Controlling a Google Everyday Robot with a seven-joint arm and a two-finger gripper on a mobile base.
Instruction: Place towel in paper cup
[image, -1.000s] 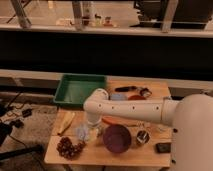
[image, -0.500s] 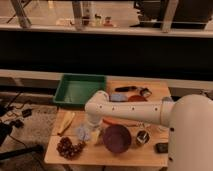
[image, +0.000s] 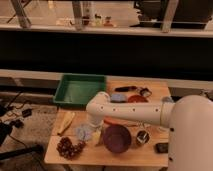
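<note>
Toward the front-left corner of the desk (image: 150, 156), we see the claw (image: 92, 127) hanging at the end of the white arm (image: 132, 112), which reaches in from the right edge. The claw is low over the pale bluish towel (image: 82, 133), and we cannot tell how far open it is or whether it has hold of anything. The towel lies on the desk between the grapes (image: 69, 148) and the purple bowl (image: 117, 139). A pale shape that we take for a finger of the claw sits just beside it. Compared with a second ago, the arm's bend has sunk slightly toward the front edge, while the towel, bowl, grapes and the green tray (image: 79, 91) at the back-left corner have not moved.
</note>
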